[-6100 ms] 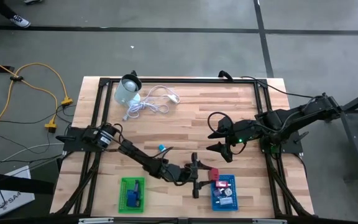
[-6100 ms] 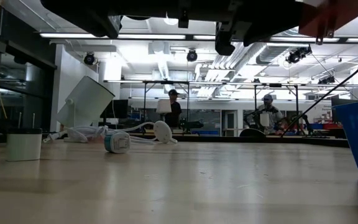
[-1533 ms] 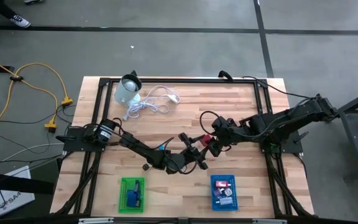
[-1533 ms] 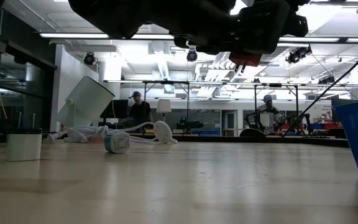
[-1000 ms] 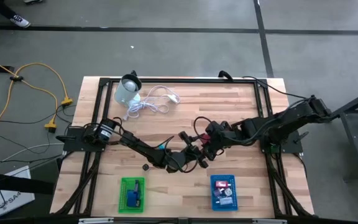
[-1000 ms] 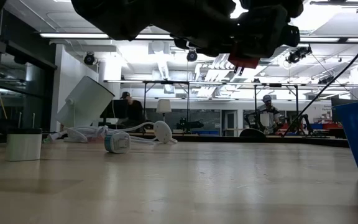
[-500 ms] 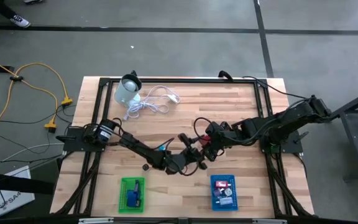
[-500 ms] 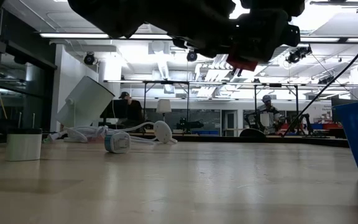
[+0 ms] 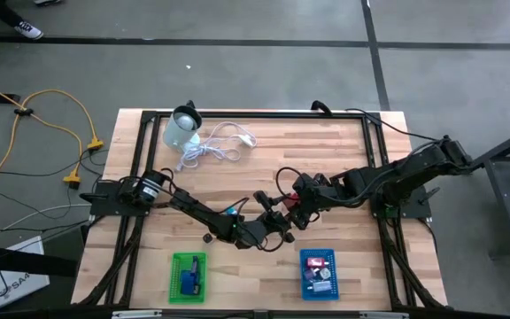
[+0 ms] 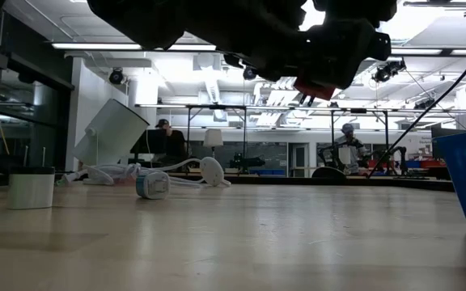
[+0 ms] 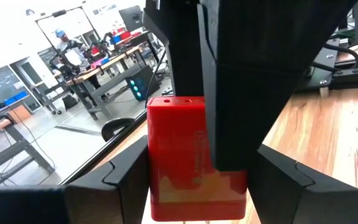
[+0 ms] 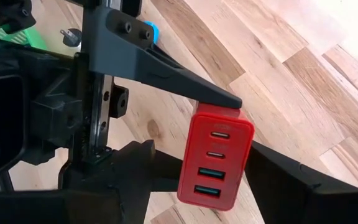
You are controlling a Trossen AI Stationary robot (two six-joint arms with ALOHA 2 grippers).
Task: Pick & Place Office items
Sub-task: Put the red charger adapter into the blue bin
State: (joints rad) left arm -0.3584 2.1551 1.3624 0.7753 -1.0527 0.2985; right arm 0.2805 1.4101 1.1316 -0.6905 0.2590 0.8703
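- Over the middle of the slatted wooden bench (image 9: 343,142), a hand-over between the arms is judged under way.
- The red blocky charger with four ports (image 12: 216,160) is clamped by the left tool (image 9: 282,232).
- The right tool (image 9: 292,211) is spread wide around it; closing, then the left's release, is called for.

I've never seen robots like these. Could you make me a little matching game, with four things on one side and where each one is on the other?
Things:
1. red charger
2. green tray
3. blue tray
4. white cable

Places:
A. far corner of the table, beside a pale container
B. up in the air over mid-table
C. opposite edge, right arm's side
D. opposite edge, left arm's side

Pairs: 1-B, 2-D, 3-C, 4-A.
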